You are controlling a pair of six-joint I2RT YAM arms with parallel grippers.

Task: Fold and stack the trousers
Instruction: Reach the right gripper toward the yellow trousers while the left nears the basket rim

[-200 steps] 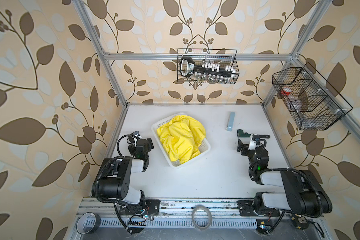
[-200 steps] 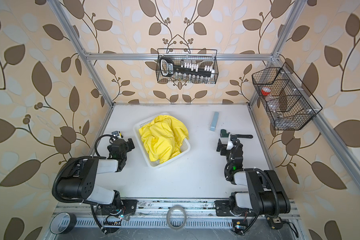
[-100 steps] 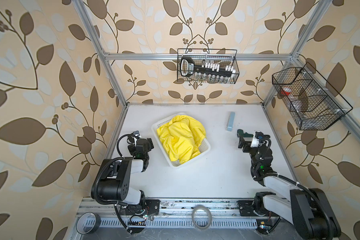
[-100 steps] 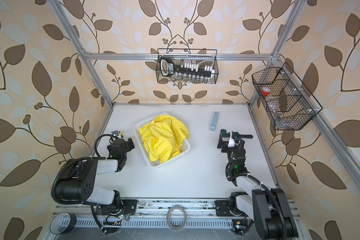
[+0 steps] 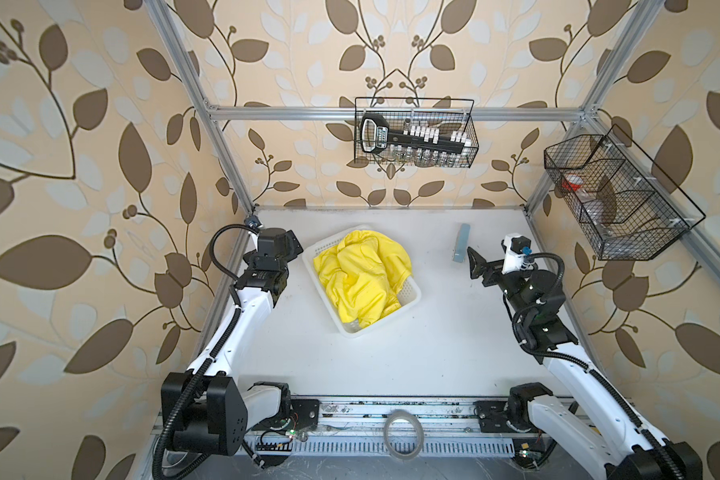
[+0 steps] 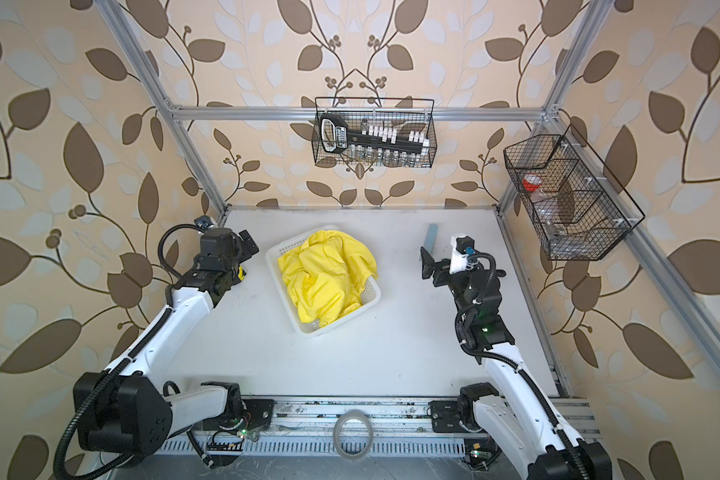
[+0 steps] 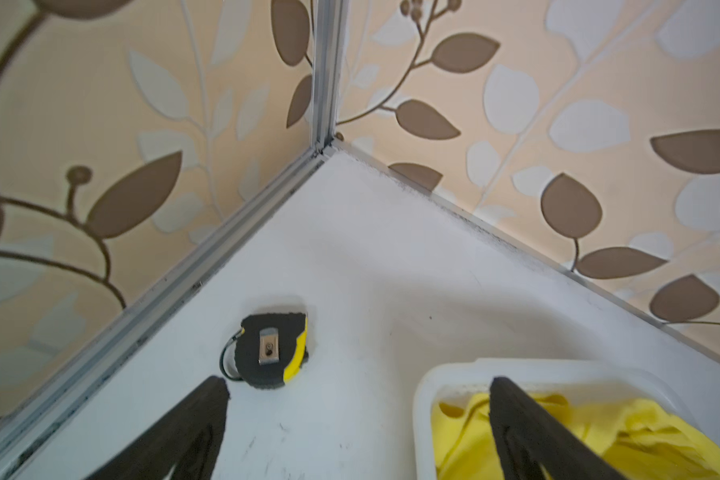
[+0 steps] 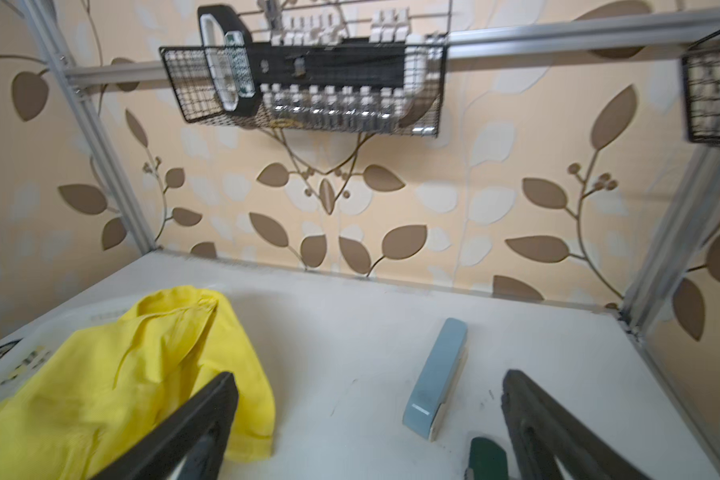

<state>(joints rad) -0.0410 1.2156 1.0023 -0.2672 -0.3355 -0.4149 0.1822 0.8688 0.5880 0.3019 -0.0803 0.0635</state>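
At left edge of basket [image 5: 352, 331]: left hand [image 7: 356, 384] wide open, empty; one finger above rim, other above bench [image 5: 391, 365] near tape measure [image 7: 271, 349]. Opposite side: right hand [image 8: 371, 376] wide open, empty, well apart from basket, near blue stapler [image 8: 433, 378]. Change: both arms unfolded from rest and reached toward far half of bench, right arm first. Meaning: approach begun, no grasp yet. State of trousers [image 5: 362, 278]: bright yellow, crumpled heap filling basket, cloth overhanging rim on side facing right hand. No fold made.

The bright yellow trousers [image 5: 362, 282] lie crumpled in a heap, overflowing the white basket [image 5: 410, 296].
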